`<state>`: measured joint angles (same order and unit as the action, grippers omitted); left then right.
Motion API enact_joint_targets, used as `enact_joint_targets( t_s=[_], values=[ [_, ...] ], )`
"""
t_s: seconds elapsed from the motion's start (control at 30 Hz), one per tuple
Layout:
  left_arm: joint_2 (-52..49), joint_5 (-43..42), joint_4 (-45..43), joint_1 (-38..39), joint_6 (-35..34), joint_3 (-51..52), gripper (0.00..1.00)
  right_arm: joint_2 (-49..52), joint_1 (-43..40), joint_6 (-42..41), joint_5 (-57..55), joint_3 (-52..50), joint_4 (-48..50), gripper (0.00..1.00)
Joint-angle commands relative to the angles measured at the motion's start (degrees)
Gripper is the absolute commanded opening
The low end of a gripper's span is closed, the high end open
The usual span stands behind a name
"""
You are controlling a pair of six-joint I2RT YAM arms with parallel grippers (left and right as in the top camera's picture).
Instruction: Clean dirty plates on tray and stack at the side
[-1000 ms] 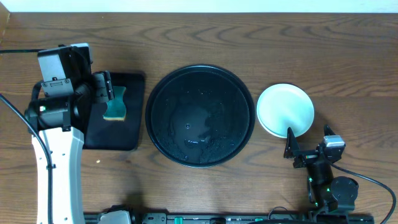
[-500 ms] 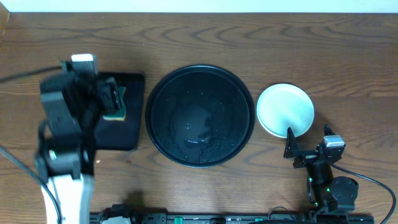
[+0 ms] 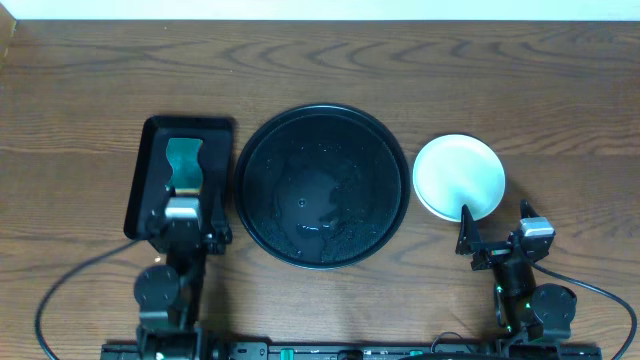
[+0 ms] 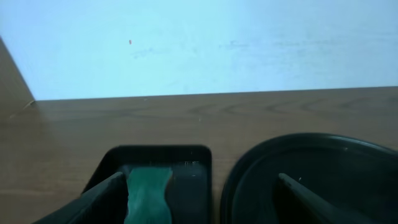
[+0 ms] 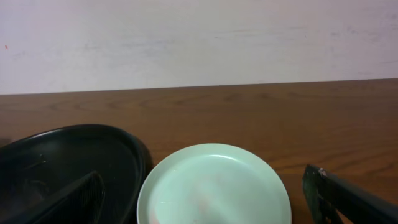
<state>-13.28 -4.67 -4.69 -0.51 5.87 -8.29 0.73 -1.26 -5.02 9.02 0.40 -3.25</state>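
The large round black tray sits mid-table with no plates on it, only wet streaks. It also shows in the left wrist view and the right wrist view. A pale mint plate lies on the wood to its right, with a faint pinkish trace in the right wrist view. I cannot tell whether other plates lie under it. My left gripper is open and empty to the left of the round tray. My right gripper is open and empty just in front of the plate.
A smaller rectangular black tray lies left of the round tray and holds a green sponge, also seen in the left wrist view. A pale wall stands behind the table's far edge.
My left arm has drawn back to over the near end of the rectangular tray, leaving the sponge lying in that tray. The right arm and the plate have not moved.
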Motion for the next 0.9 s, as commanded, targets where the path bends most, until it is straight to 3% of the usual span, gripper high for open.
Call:
enact_joint_targets(
  t_s=[0.0, 0.3, 0.87],
  values=[
    [8.13, 1.73, -0.57, 0.26, 0.13, 5.55, 0.75, -0.42, 0.98, -0.26, 0.26, -0.09, -0.22, 0.99],
    [13.18, 3.06, 8.85, 0.26, 2.25, 8.07, 0.75, -0.42, 0.98, -0.26, 0.26, -0.09, -0.24, 0.99],
    [12.94, 3.19, 8.74, 0.28, 2.23, 8.07, 0.75, -0.42, 0.96, -0.26, 0.26, -0.09, -0.24, 0.99]
  ],
)
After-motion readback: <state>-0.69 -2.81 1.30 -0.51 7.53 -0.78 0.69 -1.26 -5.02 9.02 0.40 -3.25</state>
